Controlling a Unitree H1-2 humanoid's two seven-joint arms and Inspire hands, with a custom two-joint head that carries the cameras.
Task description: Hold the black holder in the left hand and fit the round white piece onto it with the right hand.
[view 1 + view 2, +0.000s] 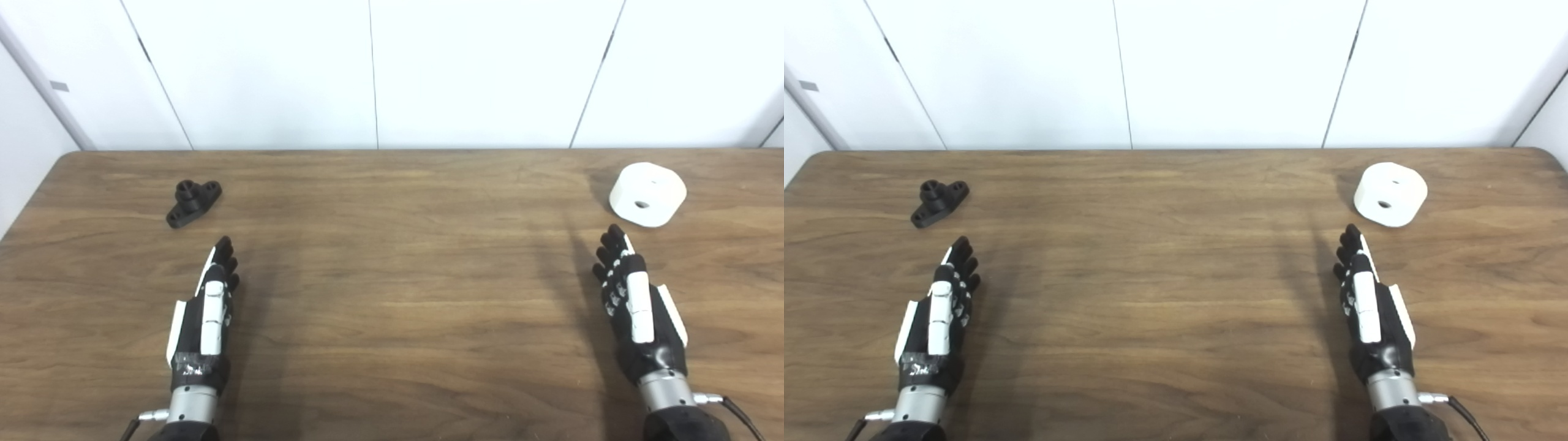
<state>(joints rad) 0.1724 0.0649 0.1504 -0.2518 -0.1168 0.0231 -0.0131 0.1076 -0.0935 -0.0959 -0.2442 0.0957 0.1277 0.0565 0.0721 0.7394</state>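
The black holder point(193, 202), a small flanged part with a short round post, lies on the wooden table point(392, 294) at the far left. The round white piece point(648, 194), a thick disc with a small hole in its side, rests at the far right. My left hand point(208, 312) hovers over the table a short way nearer than the holder, fingers stretched out straight, open and holding nothing. My right hand point(634, 300) is likewise flat and open, just nearer than the white piece, not touching it.
White wall panels point(373, 73) rise right behind the table's far edge. The table's left edge and rounded far-left corner point(64, 159) are close to the holder. Bare wood lies between the two hands.
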